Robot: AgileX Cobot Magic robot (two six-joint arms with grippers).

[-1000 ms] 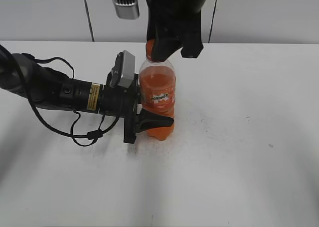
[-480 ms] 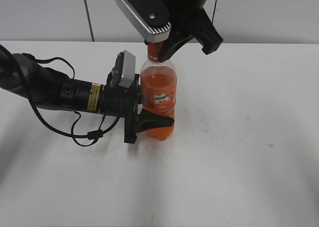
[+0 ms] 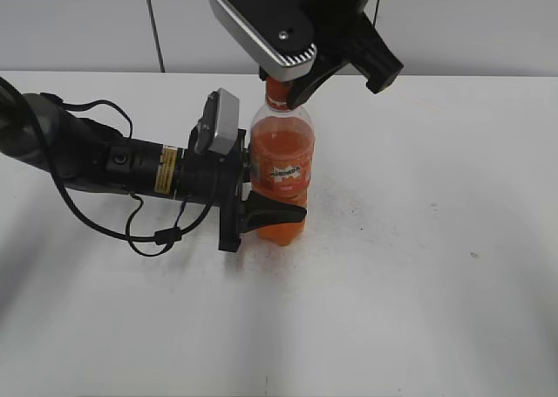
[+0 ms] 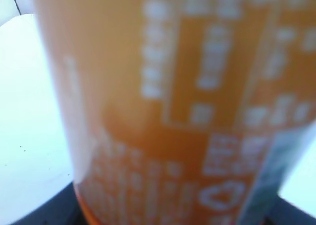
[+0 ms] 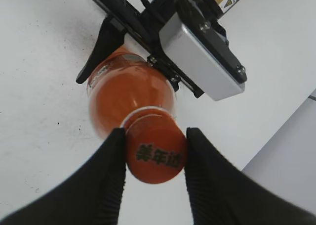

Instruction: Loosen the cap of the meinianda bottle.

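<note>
The meinianda bottle stands upright on the white table, full of orange drink, with an orange label. My left gripper lies sideways and is shut on the bottle's lower body; the blurred label fills the left wrist view. My right gripper comes down from above. In the right wrist view its two black fingers press both sides of the orange cap, which has dark print on top. The bottle's shoulder shows below the cap.
The white table spreads around the bottle. The left arm and its cable lie along the table at the left. A grey wall runs behind. The left wrist camera housing sits near the bottle.
My right gripper has turned about the bottle's neck over the last second, its wrist housing swinging round to the front. The bottle shifted very slightly to the right. The left arm held still.
</note>
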